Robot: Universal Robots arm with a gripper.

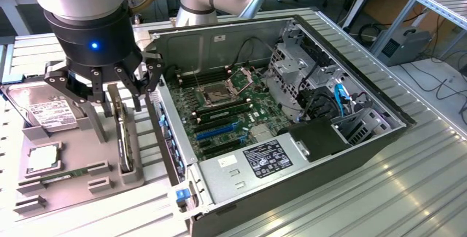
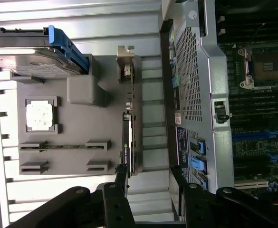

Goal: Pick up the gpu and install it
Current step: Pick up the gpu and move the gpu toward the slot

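The gpu (image 1: 124, 133) stands on edge in a slot of the grey parts tray (image 1: 73, 193), beside the open computer case (image 1: 307, 138). In the wrist view the gpu (image 2: 130, 128) shows as a thin dark card seen edge-on, with its silvery bracket (image 2: 126, 64) at one end. My gripper (image 1: 113, 103) hangs just above the card's top edge. Its fingers are open and hold nothing. From the wrist, my gripper (image 2: 150, 185) has one fingertip (image 2: 121, 176) close to the card's end and the other toward the case wall.
A silver hard drive (image 1: 47, 111) with a white label, a square processor (image 1: 44, 157) and a narrow green memory stick (image 1: 62, 175) also sit on the tray. The motherboard (image 1: 226, 111) lies inside the case, with blue slots (image 1: 215, 130). The case wall (image 1: 171, 138) rises right beside the card.
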